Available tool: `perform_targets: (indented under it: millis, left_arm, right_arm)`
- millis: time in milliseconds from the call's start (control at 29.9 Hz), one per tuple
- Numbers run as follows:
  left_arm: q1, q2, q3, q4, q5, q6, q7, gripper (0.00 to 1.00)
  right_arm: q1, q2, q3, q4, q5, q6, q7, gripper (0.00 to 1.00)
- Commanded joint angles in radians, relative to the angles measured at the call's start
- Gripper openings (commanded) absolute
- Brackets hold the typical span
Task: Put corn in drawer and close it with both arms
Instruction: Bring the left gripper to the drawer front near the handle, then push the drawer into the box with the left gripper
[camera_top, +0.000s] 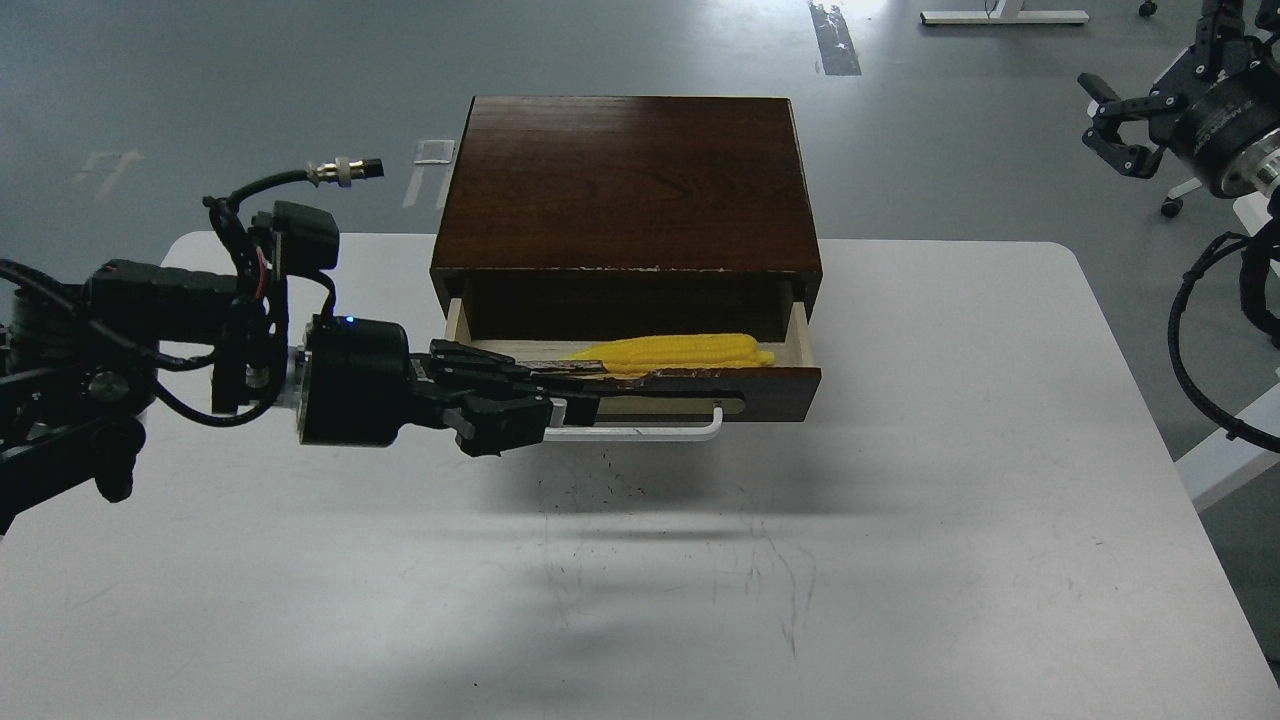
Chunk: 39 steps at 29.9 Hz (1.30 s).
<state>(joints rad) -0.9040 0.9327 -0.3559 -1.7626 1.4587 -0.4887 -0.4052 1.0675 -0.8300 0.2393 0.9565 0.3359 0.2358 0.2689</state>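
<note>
The yellow corn lies lengthwise inside the open drawer, just behind its chipped front edge. The drawer sticks out of the dark wooden cabinet in the middle of the white table. My left gripper reaches in from the left at the drawer front's left end. Its fingers are apart: the upper one lies along the front's top edge and the lower one is by the left end of the white handle. My right gripper is open and empty, raised off the table's far right corner.
The cabinet's body stands at the table's far edge. Grey floor lies beyond, with a caster base at the right. My right arm's black cables hang beside the table's right edge.
</note>
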Motion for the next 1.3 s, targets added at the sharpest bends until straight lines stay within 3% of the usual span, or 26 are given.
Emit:
perform_targets:
  millis: [0, 367, 768, 969, 1269]
  left_arm:
    - [0.000, -0.026, 0.026, 0.003, 0.045, 0.000, 0.000, 0.00]
    - [0.005, -0.133, 0.049, 0.057, 0.218, 0.000, 0.032, 0.00]
    - [0.017, -0.204, 0.092, 0.136, 0.351, 0.000, 0.063, 0.00]
    - [0.019, -0.202, 0.092, 0.146, 0.353, 0.000, 0.123, 0.00]
    - [0.016, -0.190, 0.091, 0.147, 0.351, 0.000, 0.124, 0.00]
  right_arm:
    - [-0.015, -0.006, 0.001, -0.002, 0.009, 0.036, -0.004, 1.00]
    - [-0.168, -0.004, 0.041, -0.082, 0.015, 0.253, 0.009, 1.00]
    - [-0.267, 0.006, 0.115, -0.139, 0.058, 0.253, 0.009, 1.00]
    - [-0.279, -0.004, 0.118, -0.142, 0.054, 0.253, 0.007, 1.00]
    - [-0.284, -0.004, 0.118, -0.140, 0.054, 0.253, 0.009, 1.00]
